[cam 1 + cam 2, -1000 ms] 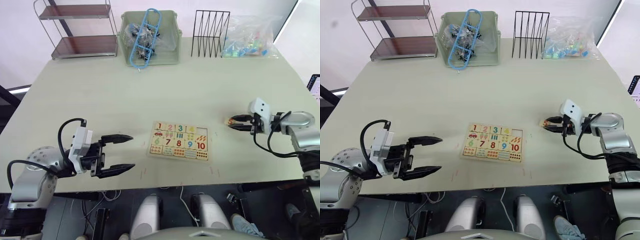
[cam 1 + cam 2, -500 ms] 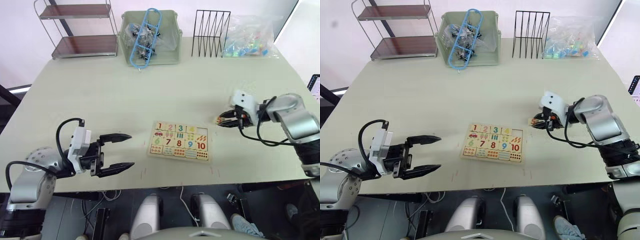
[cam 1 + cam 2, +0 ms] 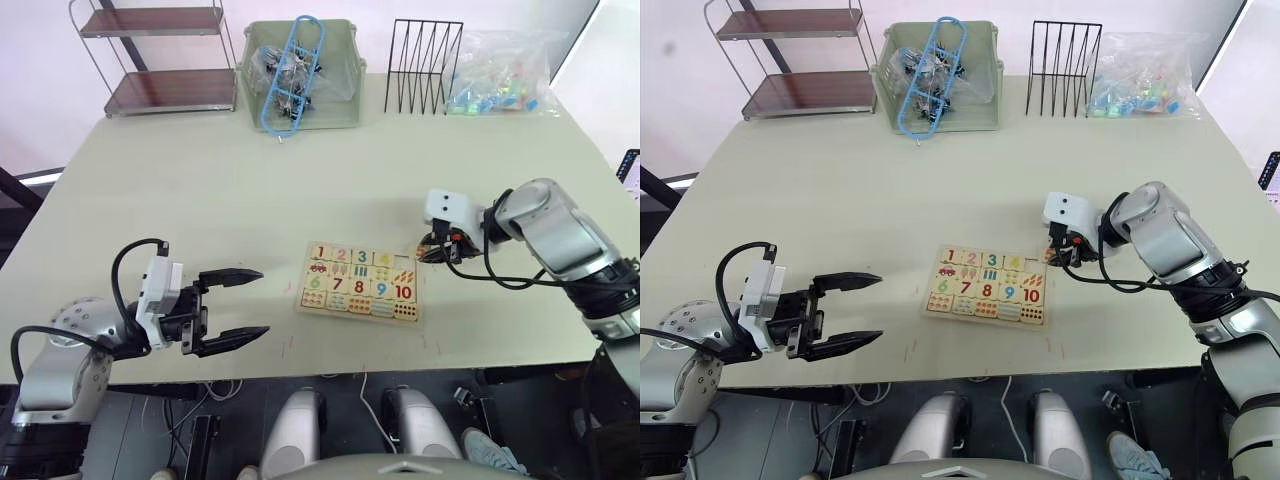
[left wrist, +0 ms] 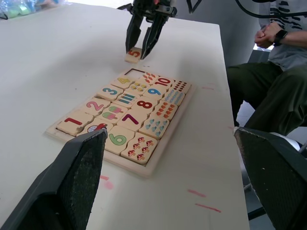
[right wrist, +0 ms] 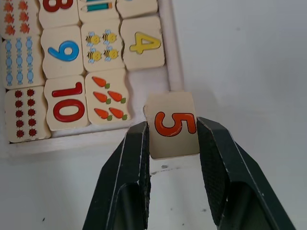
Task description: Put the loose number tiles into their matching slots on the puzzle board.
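Two black fingers of the right hand (image 5: 172,139) pinch a square pale-wood tile (image 5: 172,125) bearing an orange 5, at the puzzle board's (image 3: 358,281) upper right corner, beside the one empty slot (image 5: 154,92). Tiles 1 to 4 sit seated. Left hand (image 3: 232,307) hangs spread wide, empty, left of board. Counter (image 3: 200,200) is smooth and bare around it.

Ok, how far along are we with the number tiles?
Nearly done: tiles 1 to 4 sit in the top row of the puzzle board. The right gripper holds the 5 tile just off the board's corner, beside the empty slot next to the 4. Left: seating the 5. The left gripper is open, idle.
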### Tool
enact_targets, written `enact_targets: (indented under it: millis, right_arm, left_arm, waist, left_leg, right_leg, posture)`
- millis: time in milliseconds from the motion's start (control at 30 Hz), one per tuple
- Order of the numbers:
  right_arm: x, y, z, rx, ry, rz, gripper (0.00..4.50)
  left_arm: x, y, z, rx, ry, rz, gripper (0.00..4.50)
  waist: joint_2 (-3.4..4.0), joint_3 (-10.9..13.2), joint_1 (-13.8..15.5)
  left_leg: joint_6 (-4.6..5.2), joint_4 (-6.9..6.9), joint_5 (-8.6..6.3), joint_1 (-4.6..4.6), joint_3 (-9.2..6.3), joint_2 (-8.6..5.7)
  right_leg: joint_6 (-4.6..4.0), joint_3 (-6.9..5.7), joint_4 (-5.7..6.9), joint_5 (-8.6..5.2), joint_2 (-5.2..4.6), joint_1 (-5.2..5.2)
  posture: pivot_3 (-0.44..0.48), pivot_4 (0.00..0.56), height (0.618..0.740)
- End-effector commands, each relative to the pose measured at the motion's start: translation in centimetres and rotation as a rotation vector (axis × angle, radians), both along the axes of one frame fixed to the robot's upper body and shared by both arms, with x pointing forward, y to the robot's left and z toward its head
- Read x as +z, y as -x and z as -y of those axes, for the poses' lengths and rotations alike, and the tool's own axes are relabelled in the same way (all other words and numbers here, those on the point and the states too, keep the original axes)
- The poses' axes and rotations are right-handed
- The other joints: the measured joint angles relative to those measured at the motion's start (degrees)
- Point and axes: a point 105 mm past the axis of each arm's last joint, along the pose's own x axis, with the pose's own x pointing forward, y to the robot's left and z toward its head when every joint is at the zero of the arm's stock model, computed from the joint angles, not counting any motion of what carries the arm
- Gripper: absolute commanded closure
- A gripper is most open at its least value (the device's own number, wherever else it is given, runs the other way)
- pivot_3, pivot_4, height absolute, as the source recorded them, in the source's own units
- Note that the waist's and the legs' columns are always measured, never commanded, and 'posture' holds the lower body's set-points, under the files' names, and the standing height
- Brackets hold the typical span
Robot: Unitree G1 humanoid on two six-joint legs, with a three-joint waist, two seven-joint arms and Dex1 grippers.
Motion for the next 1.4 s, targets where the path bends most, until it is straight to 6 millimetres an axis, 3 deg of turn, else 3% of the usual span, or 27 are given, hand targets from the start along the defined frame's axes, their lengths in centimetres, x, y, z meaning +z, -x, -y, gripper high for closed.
enact_targets:
  millis: [33, 500, 1400]
  right_arm:
    - [1.1, 0.2, -0.8, 0.038, 0.003, 0.034, 3.61]
    - [0.3, -0.3, -2.3, 0.055, 0.014, 0.048, 3.61]
    - [-0.8, 0.0, -2.5, 0.076, 0.041, 0.021, 3.61]
  left_arm:
    - [1.1, 0.2, 0.0, -0.009, -0.004, 0.051, 0.00]
    - [1.0, 0.4, 0.0, -0.007, -0.004, 0.044, 0.00]
    - [0.9, 0.5, 0.1, -0.009, -0.008, 0.041, 0.00]
  waist:
    - [0.00, 0.00, -0.02]
    - [0.00, 0.00, -0.07]
    - [0.00, 0.00, -0.08]
  left_leg:
    - [0.00, 0.00, 0.00, 0.00, 0.00, 0.00]
    - [0.00, 0.00, 0.00, 0.00, -0.02, 0.00]
    - [0.00, 0.00, 0.00, 0.00, -0.04, 0.00]
  right_leg:
    - [0.00, 0.00, 0.00, 0.00, 0.00, 0.00]
    - [0.02, -0.01, 0.01, 0.01, 0.01, -0.01]
    - [-0.01, -0.01, 0.01, -0.01, 0.00, -0.01]
  posture:
    - [0.000, 0.150, 0.740]
    - [0.000, 0.150, 0.740]
    - [0.000, 0.150, 0.740]
